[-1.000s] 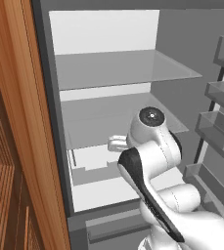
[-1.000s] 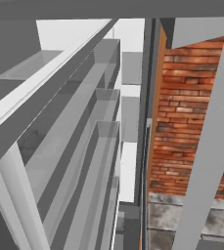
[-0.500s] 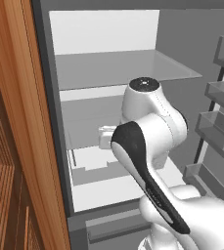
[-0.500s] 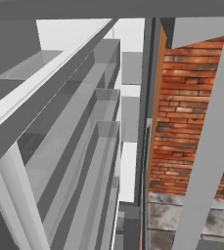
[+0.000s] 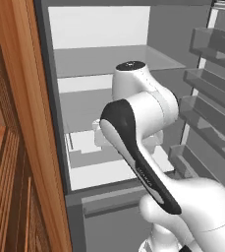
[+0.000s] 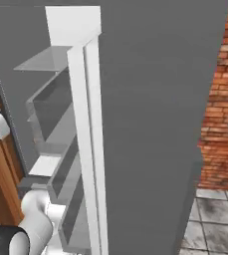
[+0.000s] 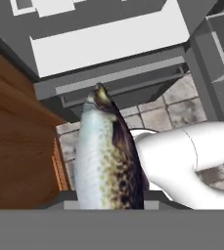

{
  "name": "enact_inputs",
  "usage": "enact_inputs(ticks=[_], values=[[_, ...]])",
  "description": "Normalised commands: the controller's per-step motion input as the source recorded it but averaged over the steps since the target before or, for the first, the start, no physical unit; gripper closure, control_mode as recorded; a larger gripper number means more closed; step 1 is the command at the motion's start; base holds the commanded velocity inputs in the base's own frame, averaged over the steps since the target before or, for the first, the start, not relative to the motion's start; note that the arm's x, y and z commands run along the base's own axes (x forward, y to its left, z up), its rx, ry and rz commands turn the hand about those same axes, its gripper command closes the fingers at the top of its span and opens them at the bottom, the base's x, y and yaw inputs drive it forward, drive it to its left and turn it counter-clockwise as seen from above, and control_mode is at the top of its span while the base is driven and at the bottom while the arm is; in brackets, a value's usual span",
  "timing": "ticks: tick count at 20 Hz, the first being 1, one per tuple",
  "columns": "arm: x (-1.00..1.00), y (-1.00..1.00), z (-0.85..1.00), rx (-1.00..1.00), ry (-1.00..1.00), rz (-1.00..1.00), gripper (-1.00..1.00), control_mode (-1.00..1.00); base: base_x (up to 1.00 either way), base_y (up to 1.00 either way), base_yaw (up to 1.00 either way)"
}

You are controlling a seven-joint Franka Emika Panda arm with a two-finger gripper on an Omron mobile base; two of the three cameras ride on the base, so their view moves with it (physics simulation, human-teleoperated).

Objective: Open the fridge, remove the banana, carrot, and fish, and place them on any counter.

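The fridge [image 5: 99, 59] stands open, its white inside and grey shelves bare where I can see them. Its door [image 5: 212, 83] hangs at the right with several shelves; the right base view shows the door's flat grey face [image 6: 150, 124]. The fish [image 7: 108, 156], speckled silver and brown with a dark back, rises close before the hand camera. My gripper [image 7: 109, 197] is shut on its lower part, and its fingertips are hidden under the fish. My arm [image 5: 138, 128] hangs in front of the fridge's lower shelves. Banana, carrot and counter are out of view.
A tall wooden cabinet [image 5: 15, 147] stands tight against the fridge's left side. Below the hand are the fridge's lower drawer front [image 7: 118, 78] and grey floor tiles [image 7: 157, 114]. A red brick wall [image 6: 220, 99] runs behind the door at the right.
My arm has lifted and drawn back out of the fridge toward the camera. The right base view now shows the door's grey face between its shelves and the brick.
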Motion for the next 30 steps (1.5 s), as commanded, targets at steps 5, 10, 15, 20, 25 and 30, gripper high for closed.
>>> enact_inputs(ticks=[5,10,15,20,25,30], values=[[0.00,0.00,0.00,0.00,0.00,0.00,1.00,1.00,-1.00,-0.01,0.01],[0.00,0.00,0.00,0.00,0.00,0.00,1.00,1.00,-1.00,-0.02,0.19],[0.00,0.00,0.00,0.00,0.00,0.00,1.00,1.00,-0.97,0.00,0.51],[0.00,0.00,0.00,0.00,0.00,0.00,1.00,1.00,-0.49,0.00,0.88],[0.00,0.00,0.00,0.00,0.00,0.00,1.00,1.00,-0.22,0.00,0.95],[0.00,0.00,0.00,0.00,0.00,0.00,1.00,1.00,-0.17,0.06,0.94]])
